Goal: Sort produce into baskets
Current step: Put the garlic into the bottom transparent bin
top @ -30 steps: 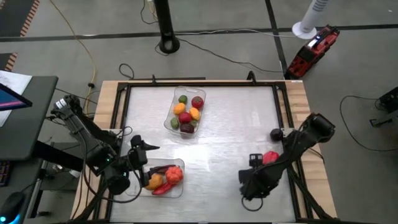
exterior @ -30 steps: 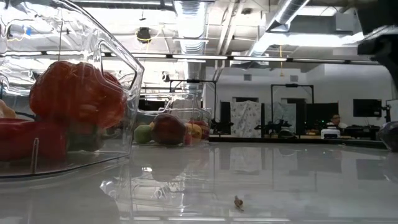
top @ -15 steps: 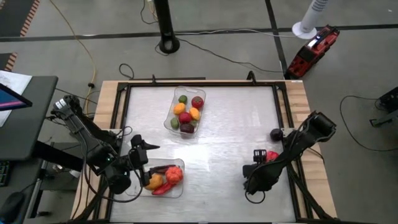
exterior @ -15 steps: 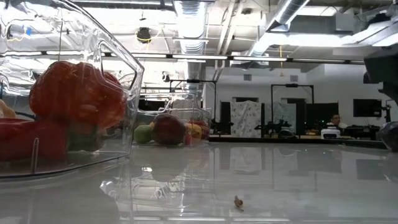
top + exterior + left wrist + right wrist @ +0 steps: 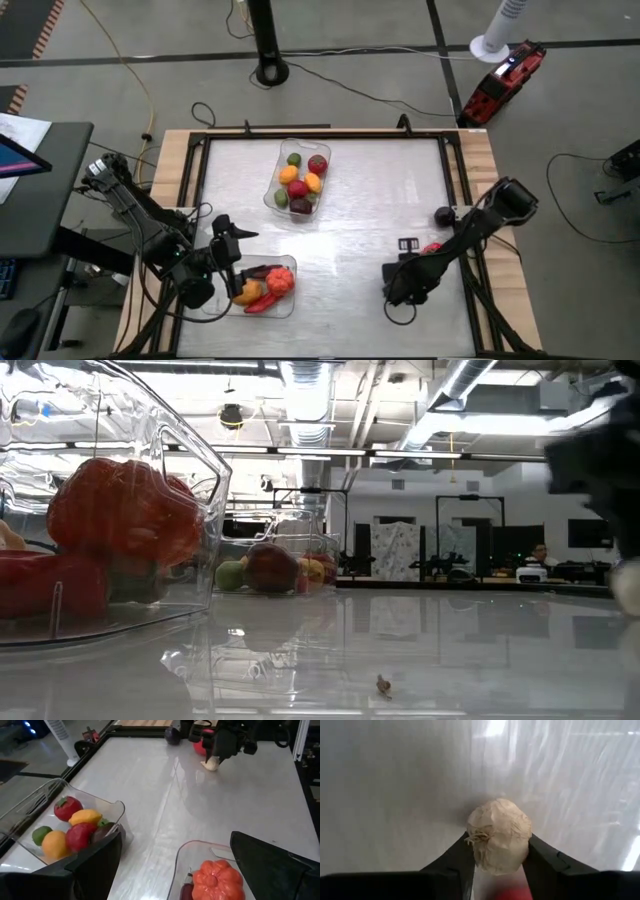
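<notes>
Your right gripper [image 5: 497, 862] is clamped on the pale, papery, lumpy garlic bulb [image 5: 498, 836] low on the right of the white counter [image 5: 360, 215]; it looks light and rigid, so grip its widest part, while your left gripper [image 5: 228, 262] hovers spread over the near clear plastic basket [image 5: 290, 305].

— What sort of place is my rig installed in?

— A robotics lab. My table [image 5: 380, 200] stands on a bare concrete floor [image 5: 380, 40] with loose cables [image 5: 120, 60]. Beyond the tabletop's far edge: exposed ceiling ducts [image 5: 305, 400], strip lights [image 5: 330, 452], monitor benches [image 5: 510, 545], a seated person [image 5: 541, 554].
</notes>
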### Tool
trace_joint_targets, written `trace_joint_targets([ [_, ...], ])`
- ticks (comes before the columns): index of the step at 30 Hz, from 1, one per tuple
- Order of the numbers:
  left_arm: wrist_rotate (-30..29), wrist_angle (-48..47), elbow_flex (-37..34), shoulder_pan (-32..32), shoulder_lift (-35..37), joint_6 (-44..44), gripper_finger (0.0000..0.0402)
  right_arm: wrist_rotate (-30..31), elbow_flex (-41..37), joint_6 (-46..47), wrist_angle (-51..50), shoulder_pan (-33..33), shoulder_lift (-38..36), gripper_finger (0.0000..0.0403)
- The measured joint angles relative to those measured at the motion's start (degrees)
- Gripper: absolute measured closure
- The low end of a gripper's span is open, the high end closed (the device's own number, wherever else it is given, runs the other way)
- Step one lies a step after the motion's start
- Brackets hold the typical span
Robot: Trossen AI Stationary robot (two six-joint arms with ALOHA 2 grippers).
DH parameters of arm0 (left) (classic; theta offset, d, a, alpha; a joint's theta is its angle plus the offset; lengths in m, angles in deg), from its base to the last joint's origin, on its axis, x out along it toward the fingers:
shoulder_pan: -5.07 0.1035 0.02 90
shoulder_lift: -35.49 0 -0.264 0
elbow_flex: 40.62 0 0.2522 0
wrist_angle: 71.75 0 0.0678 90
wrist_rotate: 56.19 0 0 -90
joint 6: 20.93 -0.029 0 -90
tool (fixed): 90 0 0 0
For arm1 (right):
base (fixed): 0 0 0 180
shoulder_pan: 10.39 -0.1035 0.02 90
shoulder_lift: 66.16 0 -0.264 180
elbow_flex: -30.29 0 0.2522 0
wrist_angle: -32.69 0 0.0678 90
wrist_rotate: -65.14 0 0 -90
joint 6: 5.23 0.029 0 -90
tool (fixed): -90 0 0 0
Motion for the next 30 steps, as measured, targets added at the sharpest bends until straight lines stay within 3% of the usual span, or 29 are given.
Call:
trace_joint_targets([
  [3,1.1,0.0,0.0,0.1,0.0,0.4,0.0042,1.9,3.4,-3.0,3.7,2.4,0.0,0.0244],
  [7,2.3,0.0,0.0,1.6,0.0,1.1,0.0042,4.8,7.3,-13.3,18.1,5.8,0.0,0.0221],
  [16,4.8,-0.9,0.0,3.4,0.0,-0.2,0.0042,4.5,11.9,-36.1,50.2,12.6,0.5,0.0208],
  [20,4.8,-1.4,0.0,3.4,0.0,0.1,0.0042,0.1,13.1,-40.4,62.0,14.9,4.4,0.0208],
  [25,5.4,-1.9,0.0,3.5,0.0,1.5,0.0042,-2.7,21.3,-43.7,63.7,17.1,11.8,0.0199],
  [30,7.0,-2.9,0.0,3.5,0.0,2.7,0.0042,-8.4,28.2,-44.9,53.9,18.8,16.7,0.0146],
])
